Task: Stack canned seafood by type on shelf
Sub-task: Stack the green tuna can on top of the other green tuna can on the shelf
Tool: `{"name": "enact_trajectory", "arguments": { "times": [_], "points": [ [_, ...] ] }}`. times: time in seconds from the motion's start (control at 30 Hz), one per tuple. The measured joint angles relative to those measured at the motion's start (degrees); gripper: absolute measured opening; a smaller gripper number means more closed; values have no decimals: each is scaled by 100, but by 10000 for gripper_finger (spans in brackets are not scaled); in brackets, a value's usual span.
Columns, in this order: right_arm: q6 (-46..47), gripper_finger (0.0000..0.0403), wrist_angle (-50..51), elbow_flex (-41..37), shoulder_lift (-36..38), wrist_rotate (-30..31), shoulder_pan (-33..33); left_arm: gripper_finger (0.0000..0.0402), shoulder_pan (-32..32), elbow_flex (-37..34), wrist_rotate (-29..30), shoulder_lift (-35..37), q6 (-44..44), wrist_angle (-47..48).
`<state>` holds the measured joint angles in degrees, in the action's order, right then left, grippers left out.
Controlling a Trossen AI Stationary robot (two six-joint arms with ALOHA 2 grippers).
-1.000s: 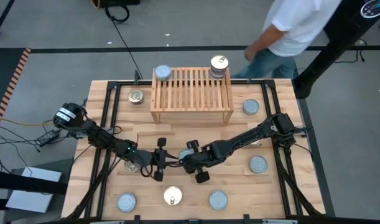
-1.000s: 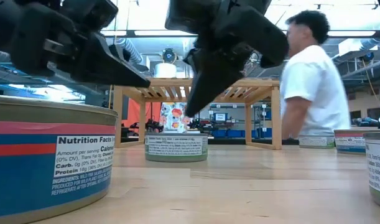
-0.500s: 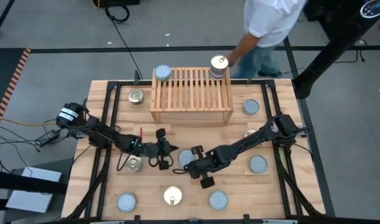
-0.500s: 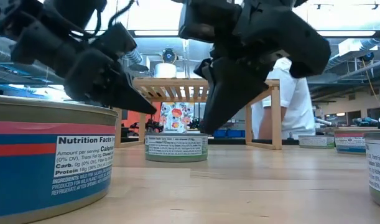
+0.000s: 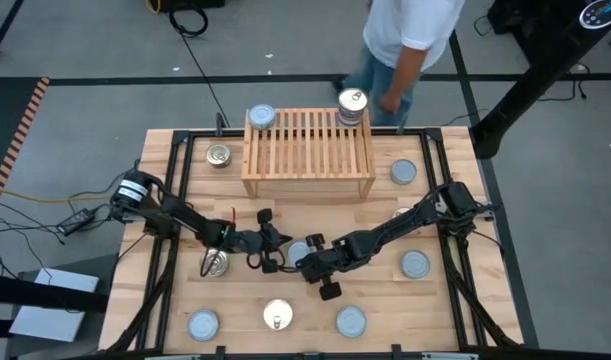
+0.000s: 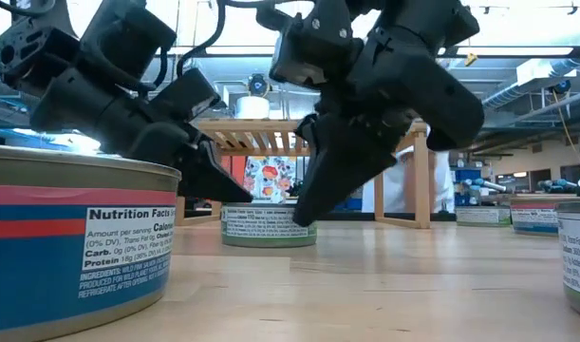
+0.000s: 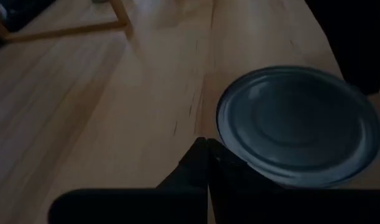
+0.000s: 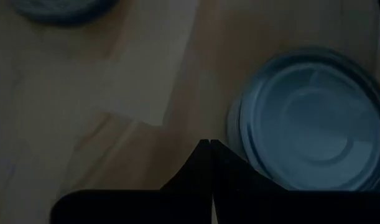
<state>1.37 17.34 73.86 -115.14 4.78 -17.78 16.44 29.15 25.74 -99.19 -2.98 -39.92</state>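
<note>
- Left pincer [image 5: 276,243] closed now, fingers pressed tip to tip with nothing between; a second back, still partly open and farther out toward the desk's left edge.
- Right pincer [image 5: 307,262] likewise closed and empty, shifted only slightly over the same second.
- Silvery-lidded tin [image 5: 298,252] flat on the desk [image 5: 455,320] between the two pincers, just beside both sets of tips; ungripped. Same tin fills both wrist views [image 7: 298,124], fingertips alongside its rim.
- Golden-lid tin [image 5: 215,263] uncovered under the left arm, lying on the desk.
- Shelf [image 5: 308,148] at the far side: one silvery tin [image 5: 261,117] at its left back corner, a golden-topped stack [image 5: 352,106] at its right back corner.
- Other tins scattered round the desk, e.g. front centre [image 5: 277,315], right side [image 5: 415,264].
- Person [image 5: 400,40] behind the shelf, moved leftward since a second ago.
- Reading: closed pincers converging look like a nudge or reposition, not a pickup; most of the stacking yet to do.
</note>
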Motion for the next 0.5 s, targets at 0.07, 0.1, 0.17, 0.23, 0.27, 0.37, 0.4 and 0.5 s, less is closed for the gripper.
{"name": "enact_trajectory", "arguments": {
  "times": [0.07, 0.1, 0.17, 0.23, 0.27, 0.37, 0.4, 0.5],
  "points": [
    [17, 3, -48, -24, -4, 0, 32, 1, -1, 0, -1, -61, 4, -29],
    [17, 3, -89, -28, -4, 2, 43, 1, 0, 0, -1, -85, 13, -84],
    [17, 3, -141, -32, -4, 2, 68, 1, -1, 2, -7, -124, 81, -123],
    [17, 4, -156, -39, -4, 3, 85, 1, 5, 2, -22, -138, 106, -103],
    [17, 4, -181, -39, -4, 16, 95, 1, 5, 2, -77, -139, 106, -107],
    [11, 4, -210, -39, -4, 118, 111, 1, 4, 0, -104, -138, 116, -107],
    [11, 4, -212, -39, -4, 124, 121, 1, 5, 0, -114, -139, 120, -105],
    [15, 4, -209, -39, -4, 242, 126, 1, 3, 0, -119, -139, 122, -99]
  ]
}}
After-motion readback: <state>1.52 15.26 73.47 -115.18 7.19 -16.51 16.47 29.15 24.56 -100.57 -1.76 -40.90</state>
